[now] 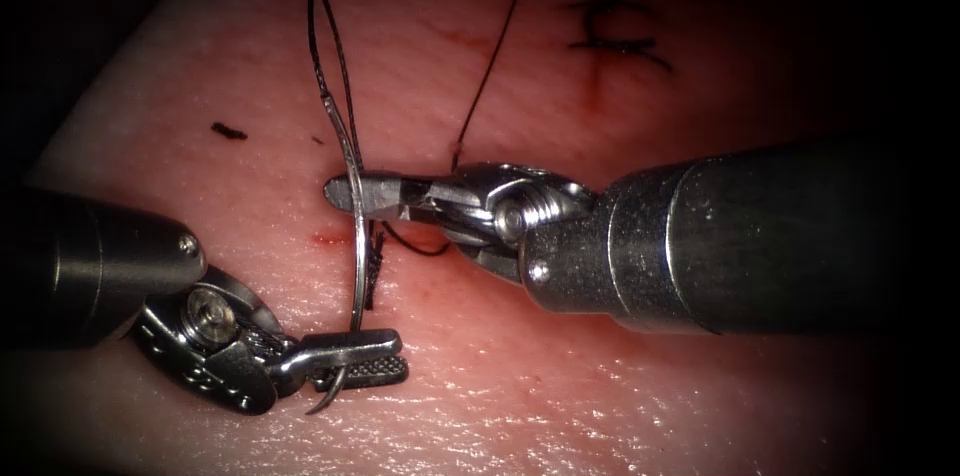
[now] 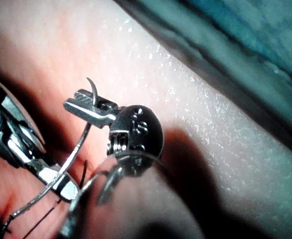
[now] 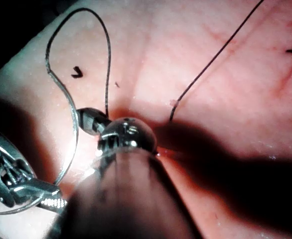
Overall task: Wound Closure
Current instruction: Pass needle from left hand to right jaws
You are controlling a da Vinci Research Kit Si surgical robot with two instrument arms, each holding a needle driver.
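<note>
left gripper (image 1: 355,354) sits nearest, clamped on the needle (image 1: 353,236) close to its point; the tip pokes out below the jaws. the needle rises free of the tissue (image 1: 500,406), left of the cut (image 1: 372,271). right gripper (image 1: 345,193) lies across the mid-curve, touching or just beside it; cannot tell whether its jaws are closed or grasp anything. thread (image 1: 325,46) loops up from the needle's tail. farther back, a finished stitch (image 1: 615,36).
</note>
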